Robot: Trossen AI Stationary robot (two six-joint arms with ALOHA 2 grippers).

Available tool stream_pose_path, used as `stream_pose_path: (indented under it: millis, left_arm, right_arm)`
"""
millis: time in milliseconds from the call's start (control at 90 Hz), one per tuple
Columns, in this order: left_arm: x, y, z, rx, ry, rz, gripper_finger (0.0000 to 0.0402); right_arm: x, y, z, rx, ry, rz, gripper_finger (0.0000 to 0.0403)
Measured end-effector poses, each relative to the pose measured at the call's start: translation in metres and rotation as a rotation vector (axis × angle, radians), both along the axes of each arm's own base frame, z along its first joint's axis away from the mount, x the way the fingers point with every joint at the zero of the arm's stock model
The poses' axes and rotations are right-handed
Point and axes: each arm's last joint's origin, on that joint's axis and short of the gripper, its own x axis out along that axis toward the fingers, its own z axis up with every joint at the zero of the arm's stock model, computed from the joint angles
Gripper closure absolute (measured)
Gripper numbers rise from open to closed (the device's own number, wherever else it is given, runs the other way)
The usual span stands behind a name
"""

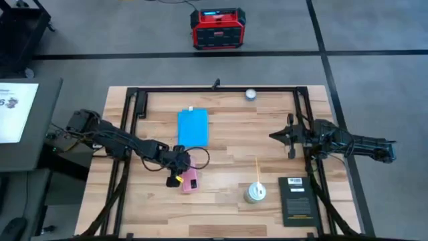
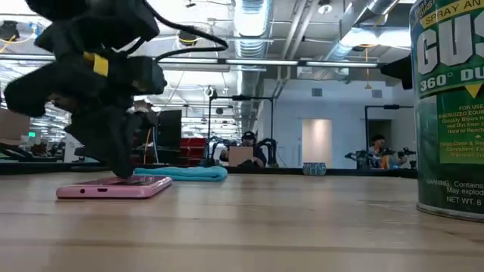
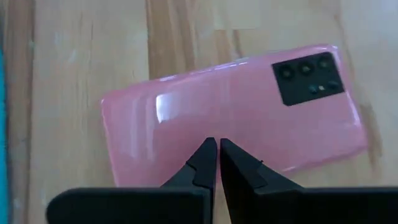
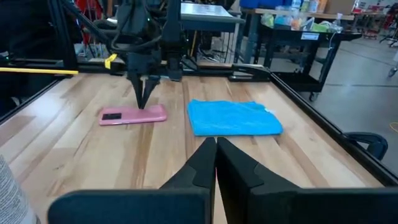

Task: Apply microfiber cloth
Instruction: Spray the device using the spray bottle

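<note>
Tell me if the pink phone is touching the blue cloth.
Apart. In the right wrist view, bare wood shows between the pink phone and the microfiber cloth; the high view shows the same gap.

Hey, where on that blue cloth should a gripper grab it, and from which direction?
The blue cloth lies flat on the table with nothing on it, so a side approach likely finds nothing to catch. Probably best to come straight down and pinch a corner or the edge facing the pink phone, bunching a fold. The left gripper, shut over the phone, is nearest.
</note>
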Motion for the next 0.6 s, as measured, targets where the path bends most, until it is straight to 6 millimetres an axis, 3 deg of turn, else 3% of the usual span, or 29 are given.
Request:
stream_pose_path:
  millis: [267, 600]
  left_arm:
    - [0.024, 0.008, -0.027, 0.012, -0.053, 0.005, 0.0402]
    - [0.028, 0.034, -0.012, 0.065, -0.161, 0.026, 0.0401]
  right_arm:
    - [0.000, 0.000, 0.000, 0.000, 0.000, 0.000, 0.0403]
    - [0.000, 0.000, 0.000, 0.000, 0.001, -0.001, 0.0403]
